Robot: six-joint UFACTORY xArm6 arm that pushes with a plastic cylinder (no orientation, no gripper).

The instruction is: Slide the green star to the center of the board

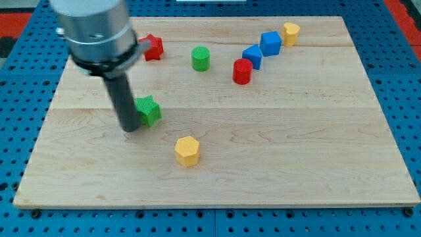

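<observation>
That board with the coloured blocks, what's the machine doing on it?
A robot arm ending in a dark rod is pushing blocks around a wooden board. My tip sits against the view's left side of the green star, placed to slide it toward the board's middle; the star is still left of centre. A yellow hexagonal block lies nearby below, and other red, green, blue and yellow blocks sit along the top.

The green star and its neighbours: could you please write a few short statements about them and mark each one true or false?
1. My tip is at the green star's left side in the view. True.
2. The yellow hexagonal block lies above the green star. False: it lies below and to the right.
3. The green cylinder stands between the red star and the red cylinder. True.
4. The green star touches the red star. False: they are well apart.
</observation>
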